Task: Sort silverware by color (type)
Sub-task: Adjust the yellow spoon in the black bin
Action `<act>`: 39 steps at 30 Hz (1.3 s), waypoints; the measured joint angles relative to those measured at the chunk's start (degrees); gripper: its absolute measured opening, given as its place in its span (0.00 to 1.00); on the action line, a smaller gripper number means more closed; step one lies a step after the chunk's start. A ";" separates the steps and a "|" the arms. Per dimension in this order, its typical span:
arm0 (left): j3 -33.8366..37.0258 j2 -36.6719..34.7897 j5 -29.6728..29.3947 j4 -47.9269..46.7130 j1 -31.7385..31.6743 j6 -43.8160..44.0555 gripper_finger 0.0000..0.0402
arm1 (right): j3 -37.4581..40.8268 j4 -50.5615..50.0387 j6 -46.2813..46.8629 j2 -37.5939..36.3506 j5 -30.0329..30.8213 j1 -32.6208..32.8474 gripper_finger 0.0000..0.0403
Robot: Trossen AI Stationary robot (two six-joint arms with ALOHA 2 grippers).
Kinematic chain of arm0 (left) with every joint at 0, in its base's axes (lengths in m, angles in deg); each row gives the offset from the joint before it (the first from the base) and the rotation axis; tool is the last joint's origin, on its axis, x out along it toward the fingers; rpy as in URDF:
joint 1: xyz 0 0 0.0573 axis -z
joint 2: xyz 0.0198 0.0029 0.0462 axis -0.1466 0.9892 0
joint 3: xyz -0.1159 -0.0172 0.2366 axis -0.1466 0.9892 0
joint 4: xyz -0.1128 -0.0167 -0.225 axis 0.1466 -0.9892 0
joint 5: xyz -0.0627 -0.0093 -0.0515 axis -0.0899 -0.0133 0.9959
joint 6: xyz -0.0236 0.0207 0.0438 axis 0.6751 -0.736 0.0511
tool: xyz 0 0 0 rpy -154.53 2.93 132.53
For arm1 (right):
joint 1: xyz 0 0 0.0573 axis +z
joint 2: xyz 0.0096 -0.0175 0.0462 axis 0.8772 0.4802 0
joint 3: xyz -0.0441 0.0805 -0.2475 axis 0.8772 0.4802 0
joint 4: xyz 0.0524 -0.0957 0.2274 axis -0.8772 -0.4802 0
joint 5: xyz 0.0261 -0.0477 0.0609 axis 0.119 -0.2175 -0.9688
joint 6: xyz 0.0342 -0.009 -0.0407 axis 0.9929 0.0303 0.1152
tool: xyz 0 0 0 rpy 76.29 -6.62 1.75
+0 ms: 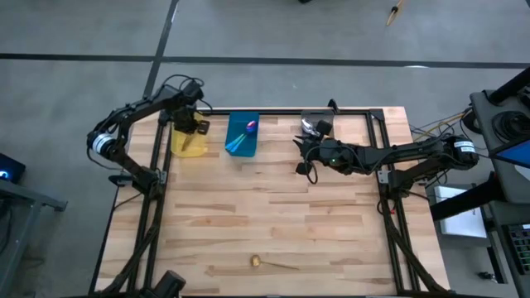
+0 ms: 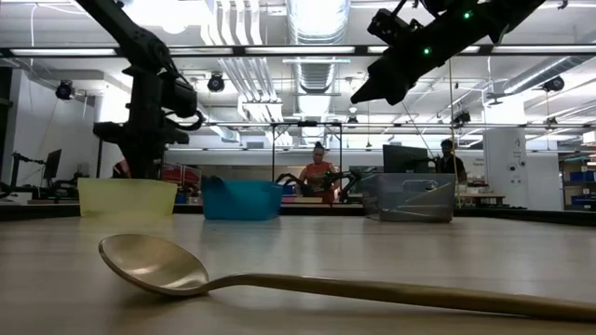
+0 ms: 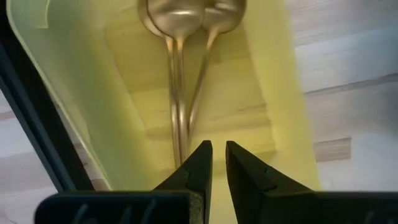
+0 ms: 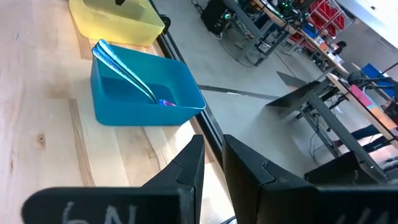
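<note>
gold spoon (image 2: 279, 279) handle cut off by edge, grey bin (image 1: 316, 126) contents unclear

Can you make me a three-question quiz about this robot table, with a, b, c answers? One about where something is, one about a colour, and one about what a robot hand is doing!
1. Where is the lone gold spoon?
a) in the blue bin
b) on the table's near edge, far from the bins
c) in the left gripper

2. What colour is the bin under the left gripper?
a) yellow
b) red
c) green

3. What is the left gripper holding?
a) a teal-handled spoon
b) a bin
c) nothing

Answers:
1. b: the high view shows it alone on the wood, away from all bins.
2. a: the left wrist view looks straight down into yellow walls, with gold spoons inside.
3. c: its fingers stand slightly apart with only air between them, above the spoon handles.
</note>
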 joint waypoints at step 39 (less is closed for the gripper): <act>8.39 -17.29 -37.10 34.55 84.98 5.65 0.07 | -7.79 -11.40 40.60 0.56 -24.65 12.59 0.12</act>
